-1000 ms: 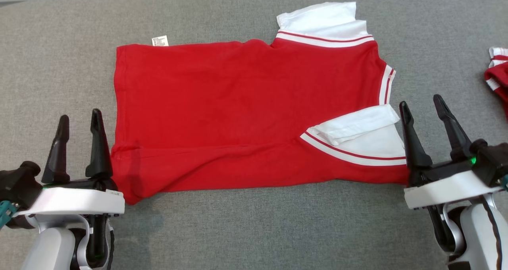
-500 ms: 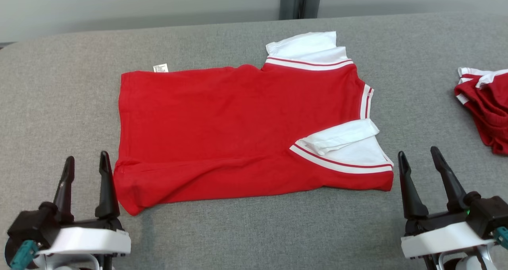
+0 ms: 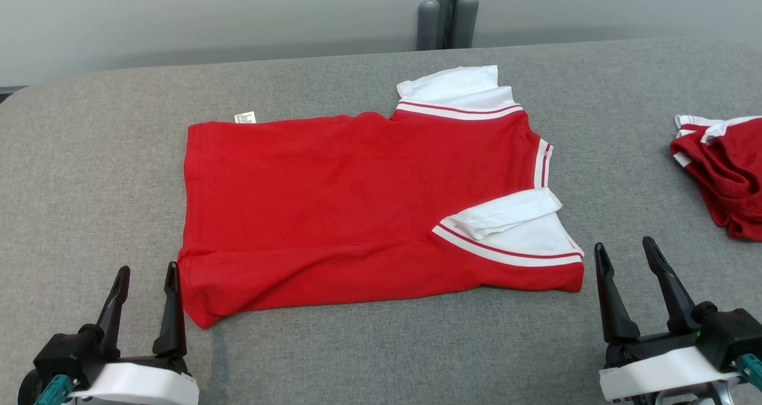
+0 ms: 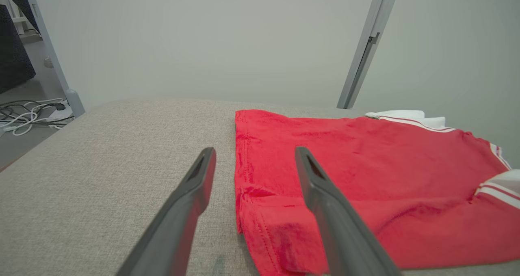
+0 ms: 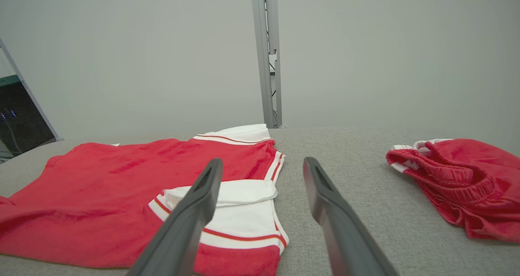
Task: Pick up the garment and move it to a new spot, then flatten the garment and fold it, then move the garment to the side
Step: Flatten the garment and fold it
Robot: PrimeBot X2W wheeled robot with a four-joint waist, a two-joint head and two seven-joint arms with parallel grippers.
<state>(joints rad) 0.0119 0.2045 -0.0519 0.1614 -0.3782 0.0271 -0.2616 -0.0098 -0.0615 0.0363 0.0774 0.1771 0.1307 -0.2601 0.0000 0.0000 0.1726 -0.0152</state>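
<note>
The garment [image 3: 357,202] is a red shirt with white, red-striped sleeves, lying flat with its near side folded in on the grey table [image 3: 89,155]. It also shows in the left wrist view [image 4: 365,166] and the right wrist view [image 5: 134,178]. My left gripper [image 3: 147,274] stands open just off the garment's near-left corner, holding nothing. My right gripper [image 3: 623,247] stands open just right of the near-right corner, also holding nothing. In the left wrist view, the left gripper [image 4: 254,156] straddles the garment's hem edge. The right gripper [image 5: 263,166] points past the folded white sleeve.
A second red garment [image 3: 723,173] with white trim lies crumpled at the table's right edge, and in the right wrist view [image 5: 459,178]. A grey metal post [image 3: 446,18] stands behind the table against a pale wall. Cables [image 4: 24,113] lie on the floor at left.
Both grippers have drawn back toward me, closer to the garment's near corners. The head camera has tilted up, so the wall and post came into view.
</note>
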